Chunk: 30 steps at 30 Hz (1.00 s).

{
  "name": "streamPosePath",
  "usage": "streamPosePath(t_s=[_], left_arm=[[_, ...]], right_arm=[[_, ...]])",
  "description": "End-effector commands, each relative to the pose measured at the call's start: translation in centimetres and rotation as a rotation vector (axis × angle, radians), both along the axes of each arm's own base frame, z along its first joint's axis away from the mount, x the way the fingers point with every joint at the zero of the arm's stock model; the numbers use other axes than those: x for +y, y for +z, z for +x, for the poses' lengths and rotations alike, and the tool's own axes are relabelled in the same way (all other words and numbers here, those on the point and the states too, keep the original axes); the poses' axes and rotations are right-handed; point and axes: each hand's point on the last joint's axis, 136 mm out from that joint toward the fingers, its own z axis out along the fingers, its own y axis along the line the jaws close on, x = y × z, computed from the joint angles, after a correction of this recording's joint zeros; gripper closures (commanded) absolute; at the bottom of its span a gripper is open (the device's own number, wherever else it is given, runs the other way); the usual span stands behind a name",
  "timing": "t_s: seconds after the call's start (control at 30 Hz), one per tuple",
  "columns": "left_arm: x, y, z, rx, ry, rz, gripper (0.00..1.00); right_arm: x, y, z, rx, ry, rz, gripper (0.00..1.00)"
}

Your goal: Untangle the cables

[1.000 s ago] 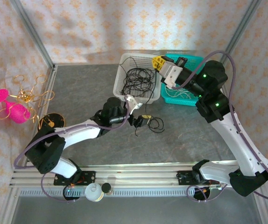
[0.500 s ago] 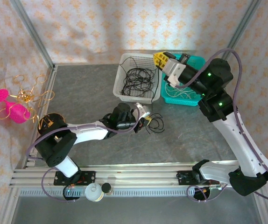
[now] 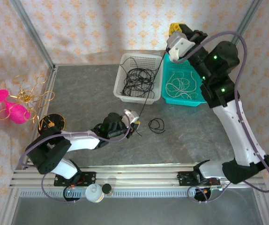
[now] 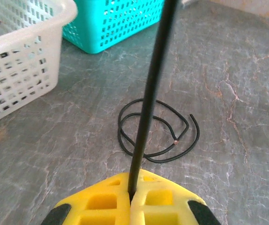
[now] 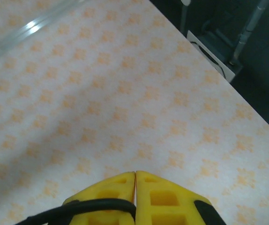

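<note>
Tension now runs along the black cable (image 4: 153, 79): your left gripper (image 4: 130, 187) has just clamped it low near centre, while the right gripper (image 3: 175, 29), pinching its far end, has risen. The loose loop (image 3: 156, 124) lies just right, apparently freed.

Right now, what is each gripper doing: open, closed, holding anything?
Left gripper: closed, holding the black cable.
Right gripper: closed, holding the same black cable higher up.
</note>
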Motion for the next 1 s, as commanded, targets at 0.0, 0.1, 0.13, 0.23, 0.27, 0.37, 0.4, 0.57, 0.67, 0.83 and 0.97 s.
streamPosePath(t_s=[0.0, 0.1, 0.13, 0.23, 0.27, 0.37, 0.4, 0.57, 0.67, 0.83, 0.97], left_arm=[[1.4, -1.4, -1.2, 0.049, 0.036, 0.004, 1.0], [1.6, -1.9, -2.3, 0.068, 0.023, 0.004, 1.0], [1.6, -1.9, -2.5, 0.074, 0.018, 0.005, 1.0], [2.0, -2.2, -3.3, 0.092, 0.018, 0.017, 1.0], [2.2, -2.1, -3.5, 0.092, 0.023, 0.018, 1.0], [3.2, -1.9, -3.9, 0.084, 0.052, 0.015, 1.0], [3.5, -1.8, -4.0, 0.082, 0.062, 0.013, 1.0], [4.2, -1.1, -4.8, 0.088, 0.076, -0.011, 1.0], [4.3, 2.1, -4.2, 0.059, 0.114, -0.07, 1.0], [5.3, 10.5, -1.7, 0.01, 0.258, -0.104, 1.0], [6.2, 16.5, 0.1, -0.009, 0.352, -0.093, 1.0]], right_arm=[[-3.1, 4.8, -0.5, -0.162, -0.118, 0.03, 1.0], [-3.0, 4.3, 0.4, -0.195, -0.134, -0.031, 1.0], [-2.8, 3.9, 0.6, -0.211, -0.144, -0.068, 1.0], [-2.9, 2.1, 1.9, -0.277, -0.233, -0.194, 1.0], [-3.4, 1.8, 2.6, -0.291, -0.278, -0.22, 1.0], [-5.0, 1.4, 4.0, -0.291, -0.345, -0.251, 1.0], [-5.4, 1.4, 4.5, -0.289, -0.356, -0.258, 1.0], [-6.3, -0.5, 7.2, -0.247, -0.403, -0.315, 1.0], [-5.5, -1.5, 7.5, -0.161, -0.313, -0.23, 1.0], [-2.6, -4.5, 8.0, 0.152, -0.04, 0.033, 0.98], [-0.7, -7.8, 9.9, 0.378, -0.003, 0.327, 1.0]])
